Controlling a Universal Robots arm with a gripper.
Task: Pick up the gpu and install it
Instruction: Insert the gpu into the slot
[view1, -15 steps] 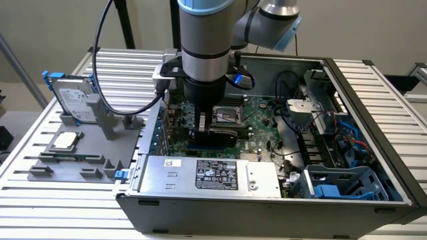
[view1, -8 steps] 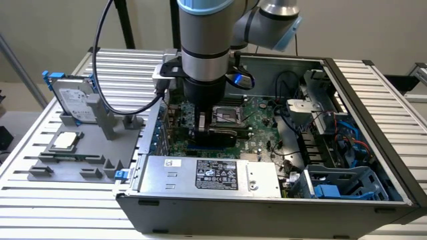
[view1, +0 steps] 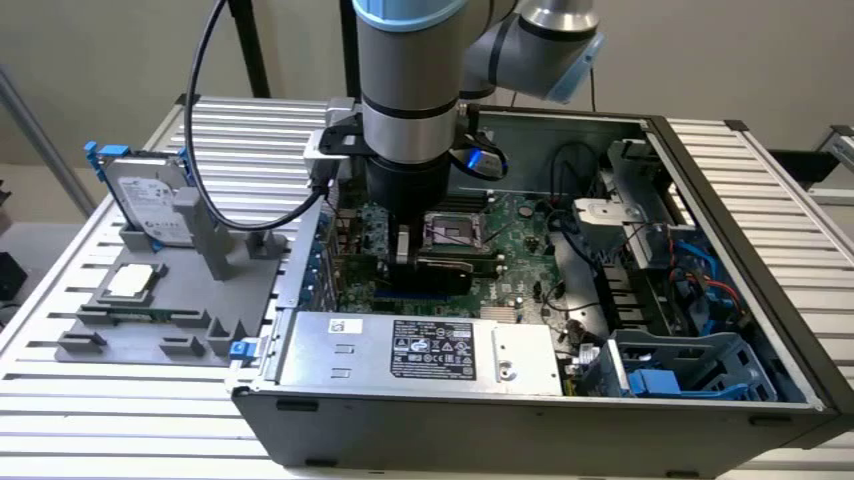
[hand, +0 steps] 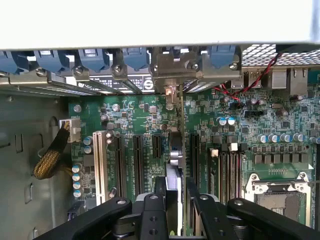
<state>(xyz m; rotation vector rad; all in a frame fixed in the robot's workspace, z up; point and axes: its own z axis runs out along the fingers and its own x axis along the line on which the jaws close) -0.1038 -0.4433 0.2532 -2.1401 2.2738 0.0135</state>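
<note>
My hand (hand: 175, 200) grasping gpu (hand: 175, 155) edge-on over motherboard (hand: 150, 120) slot; install step, I judge alignment needed.

This looks like a robotics lab or test workshop: an opened computer case (view1: 534, 300) at the frame's centre sits on a slatted metal counter (view1: 787, 200), with a grey parts fixture (view1: 174, 300) at left under an industrial arm (view1: 414, 90).

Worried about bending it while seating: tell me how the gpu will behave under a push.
Probably stiff: the gpu stands edge-on and straight between the fingers. Likely light, being so thin. Gripped along one narrow edge, it may tilt sideways if pushed off-line.
</note>
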